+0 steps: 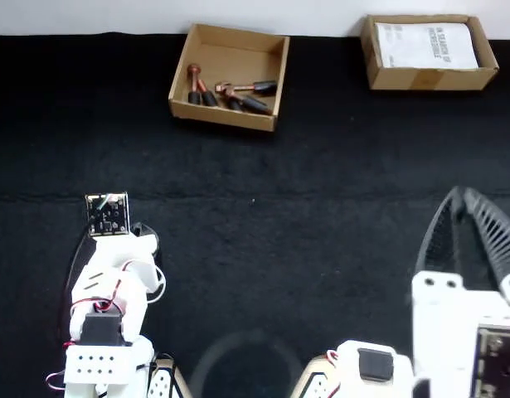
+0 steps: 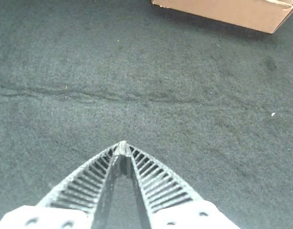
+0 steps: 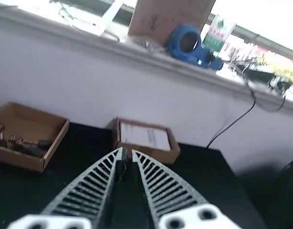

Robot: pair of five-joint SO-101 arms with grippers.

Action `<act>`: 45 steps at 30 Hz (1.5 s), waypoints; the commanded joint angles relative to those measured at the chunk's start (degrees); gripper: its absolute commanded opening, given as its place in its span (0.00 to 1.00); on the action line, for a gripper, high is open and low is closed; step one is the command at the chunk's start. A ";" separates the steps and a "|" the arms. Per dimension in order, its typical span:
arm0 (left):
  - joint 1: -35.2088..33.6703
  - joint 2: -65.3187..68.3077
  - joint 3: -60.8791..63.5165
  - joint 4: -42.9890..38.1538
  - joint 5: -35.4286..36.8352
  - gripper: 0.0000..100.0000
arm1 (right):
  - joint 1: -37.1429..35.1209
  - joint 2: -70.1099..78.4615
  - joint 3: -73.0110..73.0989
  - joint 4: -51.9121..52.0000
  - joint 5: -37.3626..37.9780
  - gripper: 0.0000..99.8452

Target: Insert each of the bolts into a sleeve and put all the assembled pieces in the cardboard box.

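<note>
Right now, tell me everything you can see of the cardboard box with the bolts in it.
The cardboard box is a shallow, open-topped tray of plain brown card with low walls. It sits flat and slightly askew on the black table cover, near the far edge. Several copper-coloured bolts in dark sleeves lie loose inside, mostly toward its nearer wall, and the floor beyond them is bare. Nothing else touches it.

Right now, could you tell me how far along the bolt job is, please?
Done: about four bolts in sleeves lie in the box. In hand: nothing; the left arm and right arm both have shut, empty jaws. Left: probably nothing, since every piece I can see is already boxed.
</note>
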 commanded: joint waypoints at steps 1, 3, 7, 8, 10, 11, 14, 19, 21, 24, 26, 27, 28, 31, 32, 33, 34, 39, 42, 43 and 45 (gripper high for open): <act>0.75 0.22 1.36 0.97 -0.09 0.01 | 0.48 -10.51 20.79 0.40 -4.57 0.01; 0.75 0.13 1.36 4.13 -0.09 0.01 | 0.40 -15.43 31.25 -1.01 -7.03 0.01; 0.48 -0.13 1.36 8.79 -0.09 0.01 | 0.40 -24.92 50.07 -9.01 -10.11 0.01; 0.48 -0.13 1.36 9.67 -0.09 0.01 | 0.31 -27.12 54.46 -11.21 -9.93 0.01; 0.48 -0.13 1.36 11.52 -0.09 0.01 | 0.22 -31.16 63.52 -15.52 -9.76 0.01; 0.48 -0.13 1.36 12.48 -0.09 0.01 | 0.22 -33.01 67.91 -17.71 -9.76 0.01; 0.48 -0.22 1.36 14.59 -0.09 0.01 | 0.22 -37.41 79.34 -22.20 -9.67 0.01; 0.48 -0.22 1.36 17.05 -0.09 0.01 | 0.13 -39.96 97.80 -28.35 -9.67 0.01; 0.48 -0.22 1.36 18.99 0.00 0.02 | 0.13 -40.31 104.13 -30.11 -9.93 0.01; 0.48 -0.22 1.36 19.52 0.00 0.02 | 0.04 -40.31 110.99 -30.29 -10.02 0.01; 0.48 -0.22 1.36 19.52 -0.09 0.02 | -0.04 -40.13 115.03 -30.02 -10.02 0.01; 0.48 -0.22 1.36 19.52 -0.09 0.01 | -0.22 -40.31 117.05 -30.02 -10.11 0.01; 0.48 -0.22 1.36 19.52 -0.09 0.01 | -0.22 -40.31 118.37 -30.02 -10.11 0.01; 0.48 -0.22 1.36 19.52 -0.09 0.01 | -0.57 -40.31 120.22 -30.29 -15.12 0.01; 0.48 -0.22 1.36 19.69 -0.09 0.01 | -1.63 -40.31 120.31 -30.37 -18.55 0.01; 0.48 -0.22 1.36 19.78 -0.09 0.01 | -3.03 -40.31 120.48 -30.46 -22.42 0.01; 0.48 -0.22 1.36 19.78 -0.09 0.01 | -4.62 -40.31 120.75 -30.55 -26.20 0.01; 0.48 -0.22 1.36 19.87 -0.09 0.02 | -14.99 -40.48 131.47 -36.26 -38.42 0.01; 0.48 -0.22 1.27 19.87 -0.09 0.02 | -15.25 -40.48 129.98 -35.47 -37.89 0.01; 0.48 -0.22 1.27 19.87 -0.09 0.02 | -15.43 -40.48 129.98 -35.38 -37.89 0.01; 0.48 -0.22 1.27 19.87 -0.09 0.02 | -15.25 -40.48 129.71 -33.98 -37.98 0.01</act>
